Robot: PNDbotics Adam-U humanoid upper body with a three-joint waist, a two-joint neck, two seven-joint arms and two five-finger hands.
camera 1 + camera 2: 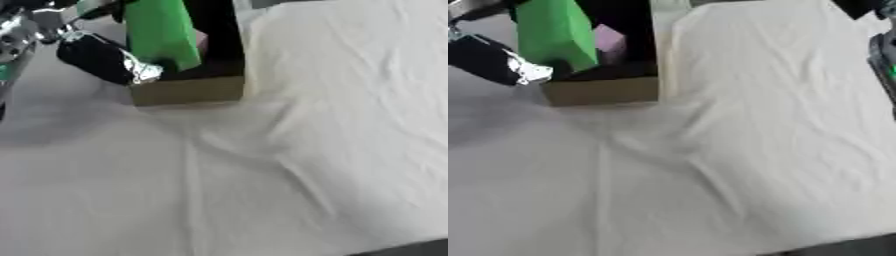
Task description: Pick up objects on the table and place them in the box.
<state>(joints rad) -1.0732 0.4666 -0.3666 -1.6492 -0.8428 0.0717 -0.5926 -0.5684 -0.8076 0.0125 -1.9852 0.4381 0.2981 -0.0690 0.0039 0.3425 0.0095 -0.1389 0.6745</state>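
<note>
No text, label, brand, number or sign can be read on the box (pixel 188 90) or anything near it.

Both views come from the robot's head, two eyes of one stereo camera set side by side, looking steeply down and forward onto a worktop (pixel 289 200) draped in wrinkled white cloth. The cloth fills most of each picture, seen from fairly near. A cardboard box (pixel 188 90) sits toward the upper left in both, holding a pink block, with a green block held over it by the left gripper. The right eye view shows everything shifted leftward and takes in more at the right edge, where part of a dark arm enters. The left eye view shows more of the black and silver left arm at the upper left.
</note>
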